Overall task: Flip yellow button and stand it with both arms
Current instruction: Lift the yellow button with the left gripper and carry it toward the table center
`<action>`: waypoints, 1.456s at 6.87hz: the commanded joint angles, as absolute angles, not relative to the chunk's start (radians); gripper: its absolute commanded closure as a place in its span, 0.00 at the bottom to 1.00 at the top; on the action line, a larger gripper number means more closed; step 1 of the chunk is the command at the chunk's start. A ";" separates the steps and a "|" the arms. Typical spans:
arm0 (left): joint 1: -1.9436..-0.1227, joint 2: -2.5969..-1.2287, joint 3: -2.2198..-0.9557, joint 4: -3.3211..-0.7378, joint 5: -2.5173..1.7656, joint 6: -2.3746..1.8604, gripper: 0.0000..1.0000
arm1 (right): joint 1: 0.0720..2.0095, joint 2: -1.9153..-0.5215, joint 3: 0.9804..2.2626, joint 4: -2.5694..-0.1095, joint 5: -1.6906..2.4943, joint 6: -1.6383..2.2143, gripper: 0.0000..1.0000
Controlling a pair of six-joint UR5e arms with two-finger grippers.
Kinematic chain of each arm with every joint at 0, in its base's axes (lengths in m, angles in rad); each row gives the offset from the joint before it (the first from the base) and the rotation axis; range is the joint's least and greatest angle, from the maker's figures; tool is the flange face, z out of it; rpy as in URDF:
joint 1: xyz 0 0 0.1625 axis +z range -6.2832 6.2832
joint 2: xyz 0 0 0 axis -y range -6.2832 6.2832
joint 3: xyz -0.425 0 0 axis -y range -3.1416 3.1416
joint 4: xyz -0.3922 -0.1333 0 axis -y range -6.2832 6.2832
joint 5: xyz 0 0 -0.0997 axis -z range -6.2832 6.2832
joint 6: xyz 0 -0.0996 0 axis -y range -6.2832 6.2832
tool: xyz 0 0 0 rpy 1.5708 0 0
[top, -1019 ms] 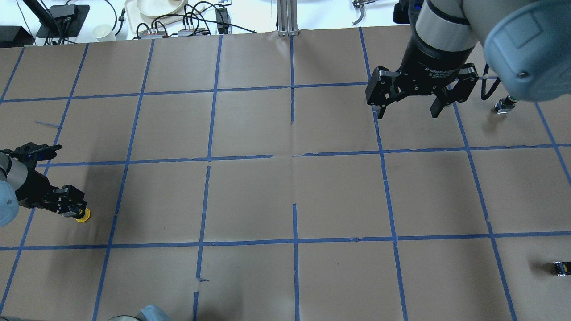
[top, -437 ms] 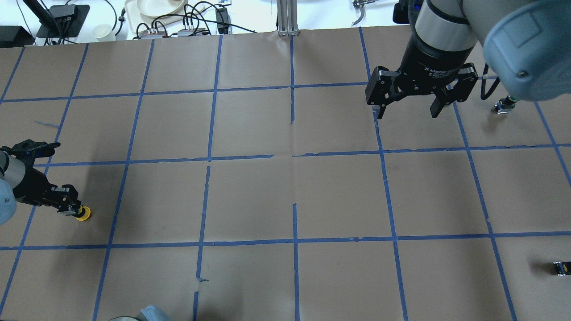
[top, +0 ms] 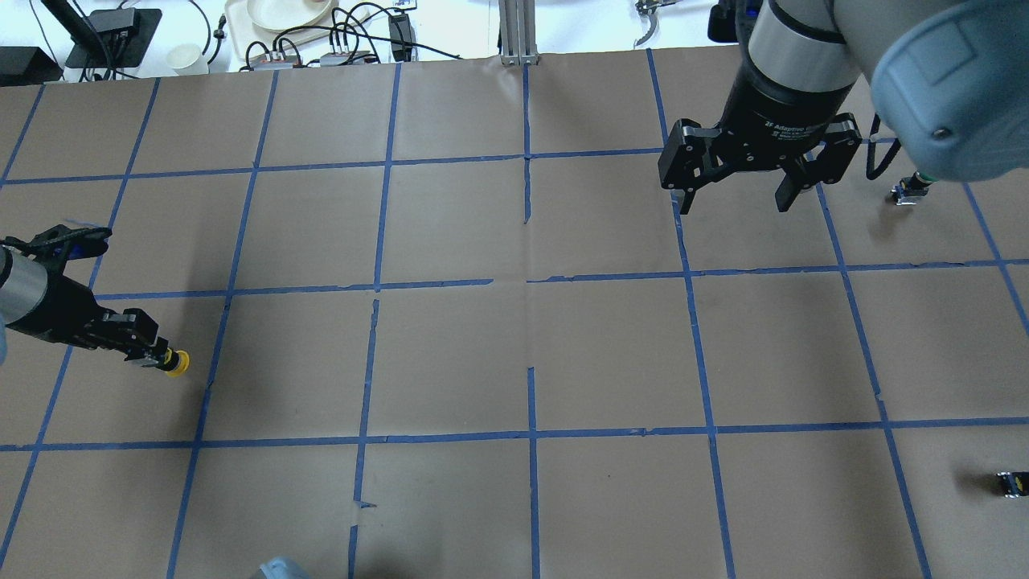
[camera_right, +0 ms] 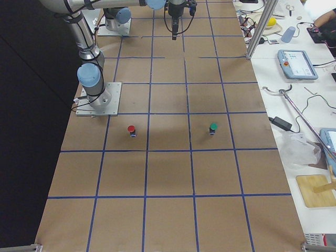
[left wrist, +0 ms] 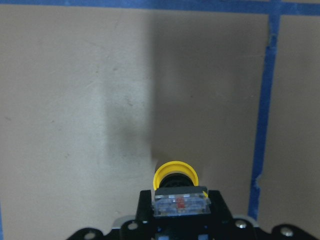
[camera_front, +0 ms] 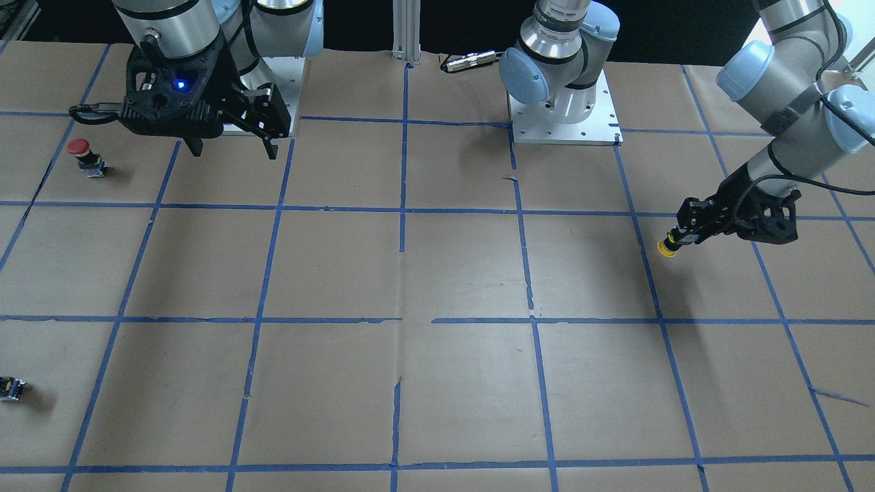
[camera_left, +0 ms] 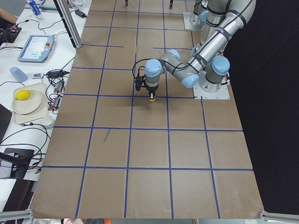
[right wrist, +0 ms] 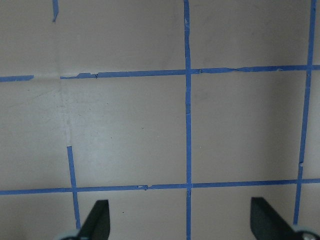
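My left gripper (top: 155, 355) is shut on the black and silver base of the yellow button (top: 178, 363), at the table's left side. The yellow cap points out past the fingertips, down toward the paper. The same grasp shows in the front view, with the gripper (camera_front: 683, 236) and the button (camera_front: 666, 248), and in the left wrist view (left wrist: 175, 173). My right gripper (top: 733, 203) is open and empty, hanging above the far right of the table. It also shows in the front view (camera_front: 234, 150). In the right wrist view only its two fingertips (right wrist: 97, 220) show.
A red-capped button (camera_front: 80, 152) stands near the right arm's base and also shows in the exterior right view (camera_right: 131, 129). A green-capped button (camera_right: 212, 127) stands farther out. Its small dark base shows at the edge of the front view. Blue tape lines grid the brown paper.
My left gripper has carried the yellow button forward and to the right in the overhead view. The right arm has not moved.
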State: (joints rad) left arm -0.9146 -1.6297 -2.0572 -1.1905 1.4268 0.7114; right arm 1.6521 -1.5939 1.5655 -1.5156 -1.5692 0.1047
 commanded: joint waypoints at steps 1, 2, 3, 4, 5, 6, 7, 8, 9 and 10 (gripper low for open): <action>-1.021 -1.589 -1.938 -1.540 1.261 0.713 0.78 | 1.652 -1.594 1.565 -1.516 -1.569 0.104 0.00; -1.066 -1.577 -1.924 -1.630 1.147 0.719 0.78 | 1.651 -1.594 1.560 -1.516 -1.569 0.104 0.00; -1.107 -1.571 -1.928 -1.673 1.020 0.716 0.78 | 1.641 -1.592 1.554 -1.514 -1.569 0.104 0.00; -1.152 -1.575 -1.934 -1.689 0.921 0.703 0.78 | 1.631 -1.592 1.549 -1.509 -1.568 0.106 0.00; -1.201 -1.566 -1.934 -1.727 0.813 0.700 0.78 | 1.599 -1.601 1.534 -1.500 -1.566 0.109 0.00; -1.225 -1.566 -1.934 -1.815 0.670 0.703 0.78 | 1.573 -1.620 1.510 -1.500 -1.568 0.118 0.00; -1.262 -1.566 -1.934 -1.848 0.563 0.706 0.78 | 1.550 -1.631 1.505 -1.496 -1.551 0.118 0.00; -1.329 -1.566 -1.939 -1.851 0.445 0.706 0.78 | 1.528 -1.631 1.505 -1.444 -1.440 0.118 0.00; -1.386 -1.566 -1.940 -1.861 0.304 0.701 0.78 | 1.514 -1.632 1.505 -1.352 -1.317 0.120 0.00; -1.413 -1.566 -1.959 -1.876 0.249 0.707 0.78 | 1.513 -1.638 1.505 -1.279 -1.204 0.130 0.00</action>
State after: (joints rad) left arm -1.3693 -1.5663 -1.9445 -1.8599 0.3449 0.7038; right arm 1.5206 -1.6328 1.5054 -1.3638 -1.3326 0.1220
